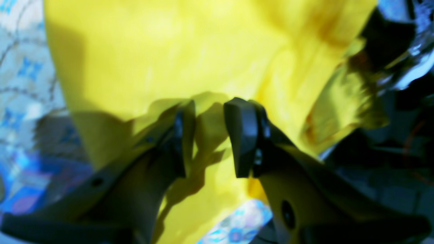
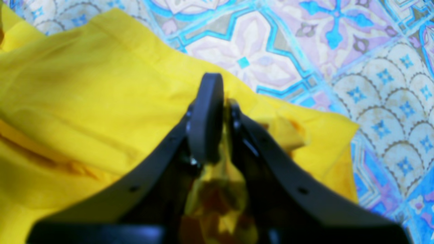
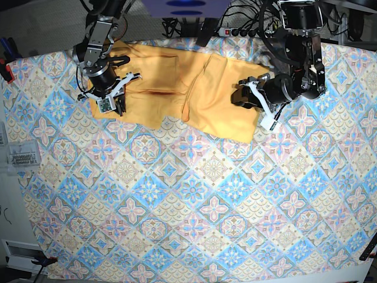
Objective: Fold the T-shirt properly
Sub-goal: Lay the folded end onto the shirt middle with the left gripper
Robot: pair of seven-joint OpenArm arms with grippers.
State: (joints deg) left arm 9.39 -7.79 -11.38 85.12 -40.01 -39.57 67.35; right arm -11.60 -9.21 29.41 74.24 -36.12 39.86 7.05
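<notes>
A yellow-orange T-shirt (image 3: 177, 88) lies spread and rumpled across the far part of a surface covered by a blue-and-pink tile-patterned cloth (image 3: 194, 200), seen from above in the base view. The shirt stretches between two dark robot arms, with creases and a raised fold near its middle.

The right hand (image 3: 109, 94) sits at the shirt's end on the left of the base view. In the right wrist view, the right hand (image 2: 222, 101) has its two dark fingers nearly together, pinching a bunched edge of the yellow fabric between them — more cloth gathers in the hollow behind the fingertips. The patterned cloth shows beyond the shirt's edge.

The left hand (image 3: 247, 97) is at the shirt's other end, on the right of the base view. In the blurred left wrist view, the left hand (image 1: 210, 112) has its fingers part-way apart above the yellow fabric (image 1: 190, 54), with nothing between them. Cables and a power strip (image 3: 235, 30) lie beyond the far edge.
</notes>
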